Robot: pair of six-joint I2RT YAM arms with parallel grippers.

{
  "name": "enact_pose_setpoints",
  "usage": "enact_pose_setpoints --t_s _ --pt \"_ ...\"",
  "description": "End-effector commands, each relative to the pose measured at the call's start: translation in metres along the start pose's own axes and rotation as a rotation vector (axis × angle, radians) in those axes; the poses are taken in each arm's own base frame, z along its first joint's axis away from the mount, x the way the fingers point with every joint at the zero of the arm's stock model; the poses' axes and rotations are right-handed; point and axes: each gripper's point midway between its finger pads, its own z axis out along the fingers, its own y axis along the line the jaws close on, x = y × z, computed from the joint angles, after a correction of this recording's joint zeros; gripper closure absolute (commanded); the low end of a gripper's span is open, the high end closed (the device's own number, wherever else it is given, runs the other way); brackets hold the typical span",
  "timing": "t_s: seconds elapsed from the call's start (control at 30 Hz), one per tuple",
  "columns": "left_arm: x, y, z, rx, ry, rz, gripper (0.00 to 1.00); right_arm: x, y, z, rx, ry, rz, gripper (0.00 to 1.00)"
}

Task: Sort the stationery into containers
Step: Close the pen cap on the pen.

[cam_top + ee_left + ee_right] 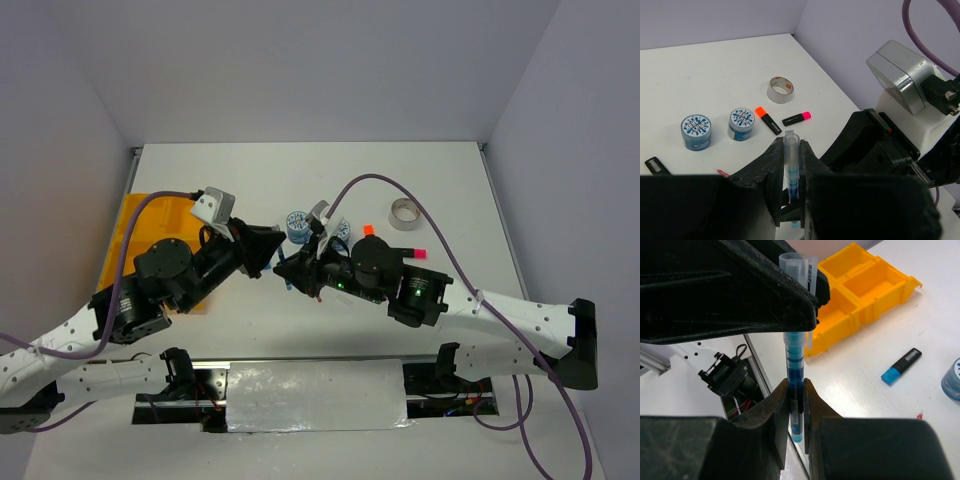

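The thin blue pen with a clear plastic cap [790, 150] hung above the table, well apart from the flat bright yellow-orange plastic tray [875, 295]. It was on the tray's side towards the loose stationery. Both arms had it. The left gripper [791, 172] was pinched narrowly on the cap, and the right gripper [796, 407] was clamped on the opposite end of the barrel.

The pen looked light and stiff, with a smooth barrel that could swivel or slide in a two-finger pinch. The cap might pull off, so the barrel seemed the safer place to hold it.

The tray compartments seen from the right wrist appeared bare; from above, the left arm hid part of the tray. Near the tray lay a stubby black highlighter with a blue end [901, 366]. Farther from the tray stood two round blue-white patterned jars [696, 131].
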Motion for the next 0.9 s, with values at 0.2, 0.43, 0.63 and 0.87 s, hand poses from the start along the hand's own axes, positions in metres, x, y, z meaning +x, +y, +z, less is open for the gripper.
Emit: enact_pose_setpoints --t_s 0.2,0.43,0.63,0.87 --pt "-0.044 -0.01 -0.005 0.025 -0.11 -0.018 1.0 -0.006 0.014 -0.001 -0.061 -0.014 -0.001 1.0" --pt "-0.049 -0.012 -0.006 0.032 -0.122 -0.017 1.0 0.002 0.015 0.005 -0.072 0.017 -0.005 1.0" --pt "-0.041 -0.011 -0.006 0.036 -0.104 -0.014 1.0 -0.003 0.014 0.001 -0.062 -0.004 -0.001 1.0" --pt "-0.001 -0.01 0.001 0.064 -0.028 -0.024 1.0 -0.032 0.008 -0.01 -0.007 -0.089 0.016 1.0"
